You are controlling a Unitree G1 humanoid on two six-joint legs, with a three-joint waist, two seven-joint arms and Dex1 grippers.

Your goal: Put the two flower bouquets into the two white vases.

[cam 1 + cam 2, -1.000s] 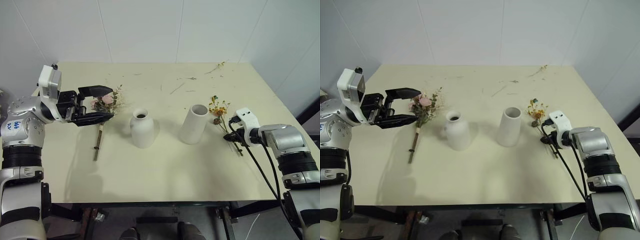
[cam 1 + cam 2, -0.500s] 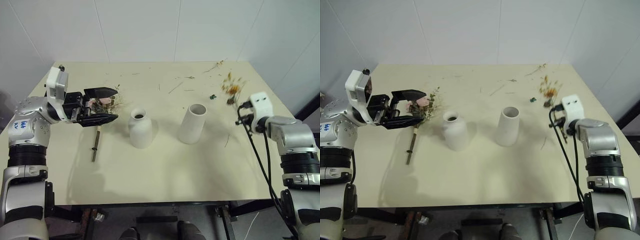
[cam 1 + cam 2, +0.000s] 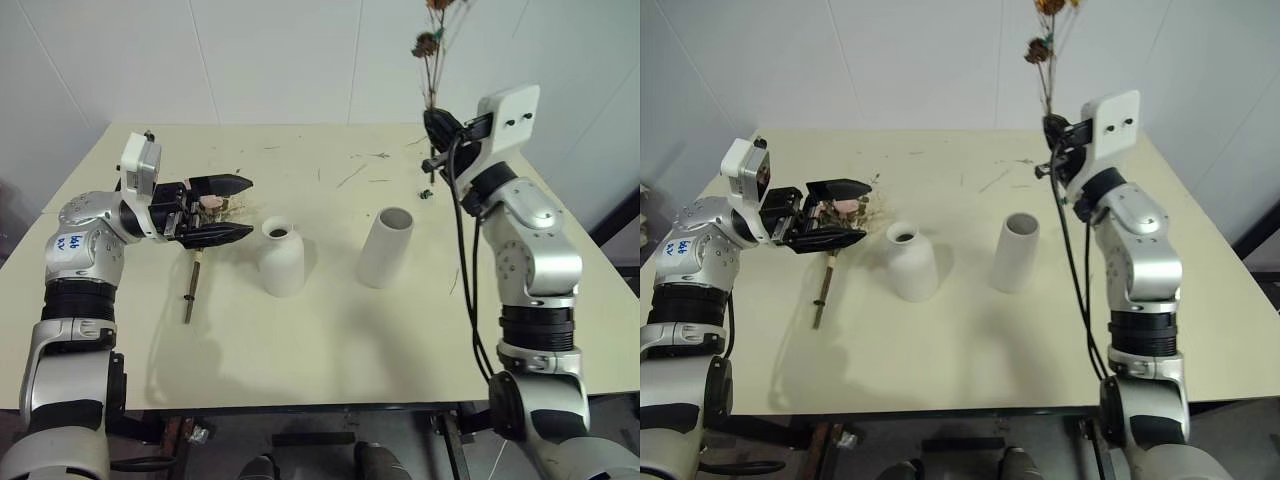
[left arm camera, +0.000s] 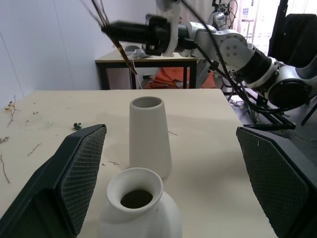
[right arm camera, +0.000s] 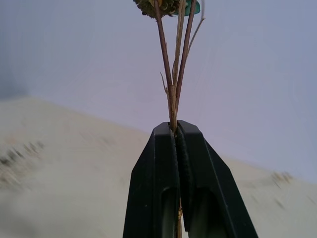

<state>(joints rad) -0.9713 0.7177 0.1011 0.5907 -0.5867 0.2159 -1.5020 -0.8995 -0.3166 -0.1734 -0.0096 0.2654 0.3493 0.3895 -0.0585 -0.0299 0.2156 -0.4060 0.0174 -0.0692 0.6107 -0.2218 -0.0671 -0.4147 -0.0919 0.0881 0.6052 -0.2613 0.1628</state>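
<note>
Your right end effector (image 5: 177, 130) pinches the sprig (image 3: 431, 60) upright; bring the stems down plumb into the tall vase (image 3: 386, 246) below. Left end effector (image 3: 243, 208) stays spread.

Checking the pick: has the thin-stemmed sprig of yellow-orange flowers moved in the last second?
Yes. The thin-stemmed sprig has left the table beside the tall white cylinder vase and now stands upright above it, pinched in the right gripper.
</note>
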